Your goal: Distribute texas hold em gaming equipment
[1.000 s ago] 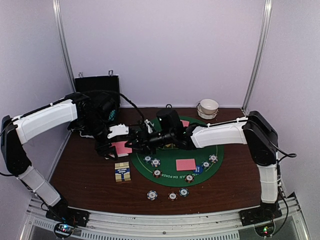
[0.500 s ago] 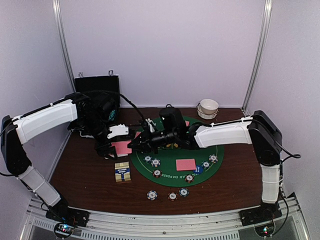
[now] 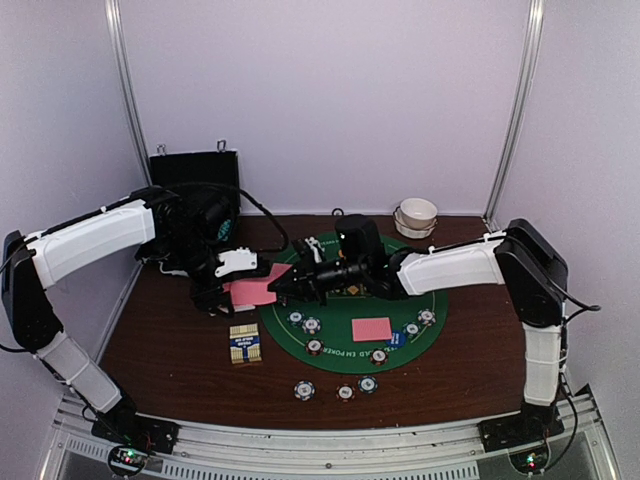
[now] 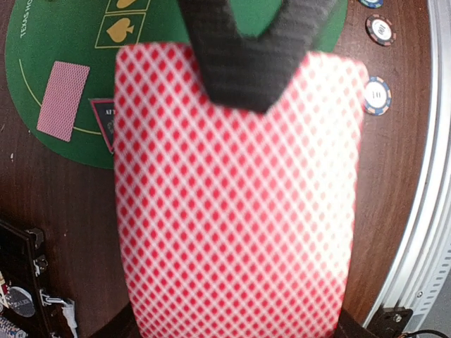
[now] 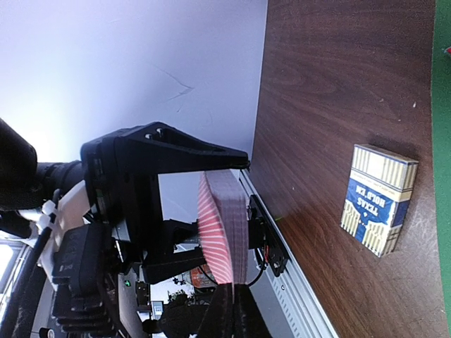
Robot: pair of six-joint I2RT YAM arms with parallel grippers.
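Dark wooden desk (image 3: 170, 350), green hold 'em mat (image 3: 345, 310) at centre: the left end effector (image 3: 230, 287) is clamped on the deck of pink-backed cards (image 4: 232, 211), held above the mat's left edge. The right end effector (image 3: 287, 286) sits against the deck; its fingers are pinching a card. Two dealt cards lie face down on the mat. Dealing looks to be the step in hand; the next move likely calls for peeling off a single card cleanly and setting it at another seat.

Stack of cards (image 3: 256, 291) in left gripper (image 3: 222, 290) over mat's (image 3: 340, 325) left edge; card box (image 3: 245, 345) just nearer; two cards (image 3: 371, 329) right on mat; three chips (image 3: 345, 393) nearer, off mat; bowl (image 3: 417, 213) far right.
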